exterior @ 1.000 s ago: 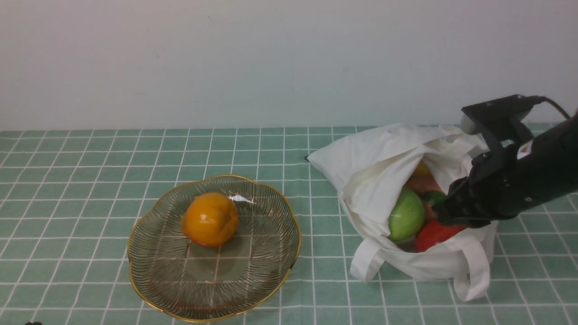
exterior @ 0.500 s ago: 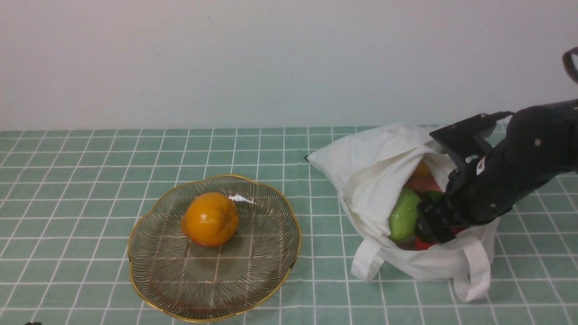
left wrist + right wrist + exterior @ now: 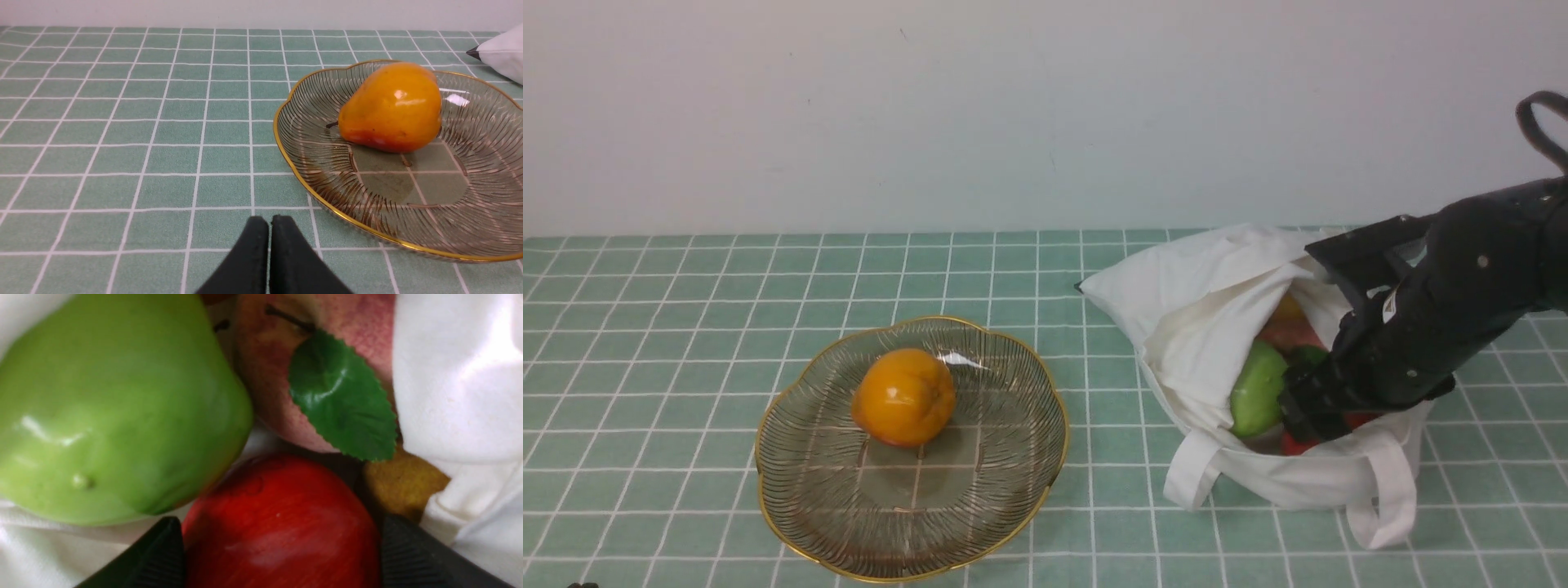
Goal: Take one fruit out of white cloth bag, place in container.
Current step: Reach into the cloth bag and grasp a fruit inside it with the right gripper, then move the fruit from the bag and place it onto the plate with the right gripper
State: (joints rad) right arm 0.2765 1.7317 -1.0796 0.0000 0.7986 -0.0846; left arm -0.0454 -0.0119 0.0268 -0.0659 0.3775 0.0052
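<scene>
The white cloth bag [image 3: 1201, 302] lies open on the right of the table, with several fruits inside. My right gripper [image 3: 1307, 416] reaches into its mouth. In the right wrist view the glossy red apple [image 3: 282, 522] fills the space between the two black fingers [image 3: 163, 551], and both pads press its sides, so my right gripper [image 3: 278, 535] is shut on it. From the front only a red sliver of the apple [image 3: 1294, 445] shows under the arm. The wire bowl with the gold rim [image 3: 1058, 433] sits at centre left. My left gripper [image 3: 269, 220] is shut and empty, just short of the bowl's rim [image 3: 286, 155].
An orange round fruit [image 3: 903, 398] lies in the bowl. In the bag a green pear [image 3: 110, 412] crowds the red apple, beside a pinkish fruit [image 3: 265, 375] with a green leaf [image 3: 339, 396]. Bag fabric [image 3: 457, 375] hugs one finger. A strap handle [image 3: 1388, 498] hangs at the front.
My right arm dropped from above the bag into its mouth and settled over the red apple, covering most of it from the front. The bag's front strap shifted slightly.
</scene>
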